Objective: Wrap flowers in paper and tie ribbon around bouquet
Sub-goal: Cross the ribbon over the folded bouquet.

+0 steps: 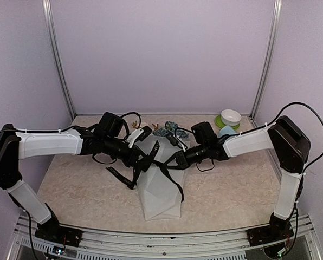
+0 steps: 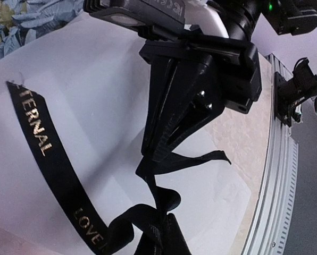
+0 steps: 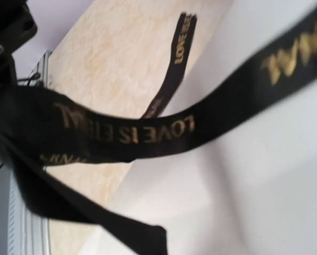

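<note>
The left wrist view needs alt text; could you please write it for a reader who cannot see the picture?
The right gripper, shut, pinches a black ribbon with gold lettering above a white sheet of paper. More ribbon crosses the paper at the left, blue flowers show at the top left, and the beige table lies to the right.

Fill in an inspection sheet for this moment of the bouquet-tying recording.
Surface: beige marbled tabletop, ribbon tails lying on it.
Job's things: frosted white paper cone around blue artificial flowers; black gold-lettered satin ribbon draped across the paper.
Clutter: stacked green and white bowls, far right corner.
Grippers: right gripper shut on the ribbon; left gripper shut, apparently on it too.
Cables: black cables looping off both arms.
Surroundings: pale lilac walls; aluminium rail at near edge.
</note>
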Controlling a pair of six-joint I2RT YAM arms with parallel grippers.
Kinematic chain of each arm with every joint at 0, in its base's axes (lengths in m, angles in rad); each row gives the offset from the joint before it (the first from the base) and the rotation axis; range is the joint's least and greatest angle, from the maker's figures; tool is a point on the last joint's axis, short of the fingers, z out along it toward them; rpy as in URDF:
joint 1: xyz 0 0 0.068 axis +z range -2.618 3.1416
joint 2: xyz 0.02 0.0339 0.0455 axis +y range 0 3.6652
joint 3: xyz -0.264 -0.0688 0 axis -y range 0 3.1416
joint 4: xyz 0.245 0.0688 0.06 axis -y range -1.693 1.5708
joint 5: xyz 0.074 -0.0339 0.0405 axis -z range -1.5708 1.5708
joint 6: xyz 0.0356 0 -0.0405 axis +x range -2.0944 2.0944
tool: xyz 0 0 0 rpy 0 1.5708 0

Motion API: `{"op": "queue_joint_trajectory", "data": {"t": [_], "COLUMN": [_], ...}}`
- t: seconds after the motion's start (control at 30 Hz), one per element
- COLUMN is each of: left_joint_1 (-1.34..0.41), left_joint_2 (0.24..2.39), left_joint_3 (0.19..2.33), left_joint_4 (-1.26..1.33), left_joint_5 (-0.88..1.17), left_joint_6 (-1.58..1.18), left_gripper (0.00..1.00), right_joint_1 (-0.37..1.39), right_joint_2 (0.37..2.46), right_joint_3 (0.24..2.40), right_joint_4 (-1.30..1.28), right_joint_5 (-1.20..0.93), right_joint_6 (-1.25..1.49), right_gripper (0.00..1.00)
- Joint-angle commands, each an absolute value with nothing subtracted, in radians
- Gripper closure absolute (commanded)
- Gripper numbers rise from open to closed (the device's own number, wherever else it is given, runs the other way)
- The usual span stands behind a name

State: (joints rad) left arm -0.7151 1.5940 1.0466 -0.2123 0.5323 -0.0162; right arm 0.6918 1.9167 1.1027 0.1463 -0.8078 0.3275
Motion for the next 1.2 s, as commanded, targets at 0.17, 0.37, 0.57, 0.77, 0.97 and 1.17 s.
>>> {"op": "queue_joint_trajectory", "data": {"t": [0.17,0.37,0.57,0.77,0.97,1.17], "left_joint_1": [-0.721,-0.707,-0.706,-0.692,-0.681,-0.659], "left_joint_2": [1.668,1.766,1.814,1.839,1.877,1.955], "left_joint_3": [1.023,1.091,1.129,1.142,1.164,1.176], "left_joint_4": [0.052,0.107,0.121,0.124,0.113,0.134], "left_joint_5": [0.667,0.678,0.685,0.679,0.684,0.709], "left_joint_6": [-0.174,-0.209,-0.208,-0.197,-0.179,-0.186], "left_gripper": [1.00,1.00,1.00,1.00,1.00,1.00], "right_joint_1": [0.669,0.669,0.669,0.669,0.669,0.711], "right_joint_2": [1.949,1.926,1.829,1.815,1.753,1.657], "right_joint_3": [1.122,1.121,1.071,1.068,1.049,1.006], "right_joint_4": [0.129,0.097,0.122,0.094,0.080,0.112], "right_joint_5": [-0.692,-0.638,-0.567,-0.529,-0.449,-0.368], "right_joint_6": [0.342,0.331,0.323,0.318,0.337,0.322], "right_gripper": [1.00,0.88,0.84,0.78,0.56,0.67]}}
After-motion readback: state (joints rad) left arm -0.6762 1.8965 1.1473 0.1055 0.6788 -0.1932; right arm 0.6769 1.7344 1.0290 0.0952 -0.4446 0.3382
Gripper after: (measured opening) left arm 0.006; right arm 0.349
